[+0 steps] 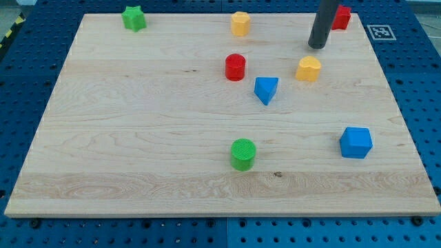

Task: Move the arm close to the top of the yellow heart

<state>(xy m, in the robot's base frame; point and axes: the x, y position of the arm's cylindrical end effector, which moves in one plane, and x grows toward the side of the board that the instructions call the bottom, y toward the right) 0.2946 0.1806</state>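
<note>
The yellow heart point(309, 69) lies right of the board's middle, in the upper half. My tip point(318, 46) rests on the board just above the heart and slightly to its right, a small gap apart, not touching it. The dark rod rises from the tip out of the view's top.
A red block point(342, 17) sits at the top right, partly hidden by the rod. A yellow hexagon-like block point(240, 23), red cylinder point(236, 67), blue triangle point(266, 89), blue cube point(355, 142), green cylinder point(242, 153) and green star point(134, 18) lie on the wooden board point(138, 138).
</note>
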